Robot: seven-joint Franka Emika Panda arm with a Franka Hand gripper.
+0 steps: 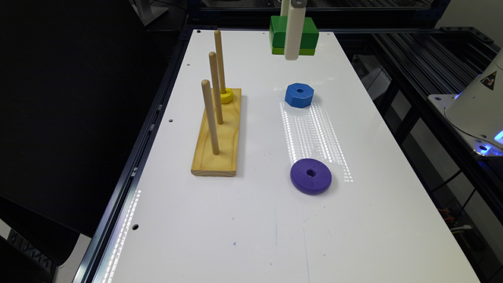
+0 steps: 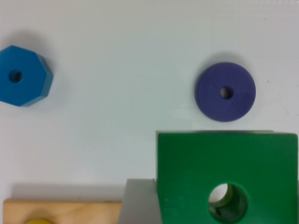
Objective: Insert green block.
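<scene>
The green block [image 1: 304, 33] hangs above the middle of the white table [image 1: 251, 220], lifted clear of the surface, dark green on top with its thin lime-green layer underneath. The gripper [image 1: 294, 39] is clamped on it: in the exterior view a white finger [image 1: 294, 33] runs down across the block's near face, and in the wrist view a grey finger [image 2: 139, 203] presses flat against the block's side, with the block's round centre hole open to the camera. Below on the table lies the blue octagonal block [image 1: 299, 94], flat with its hole facing up, and nearer, well apart from it, lies the purple disc [image 1: 311, 176], also flat. Toward the exterior view's left stands the wooden base [image 1: 220, 141] with three upright pegs in a row: the near peg [image 1: 210, 116], the middle peg [image 1: 215, 87] and the far peg [image 1: 219, 61]. A small yellow ring [image 1: 227, 95] sits around the foot of the far peg, resting on the base; the other two pegs are bare. The held block is off to the exterior view's right of the peg row, not over any peg. At the exterior view's right edge, the arm's white pedestal [image 1: 477, 106] stands beside the table.
</scene>
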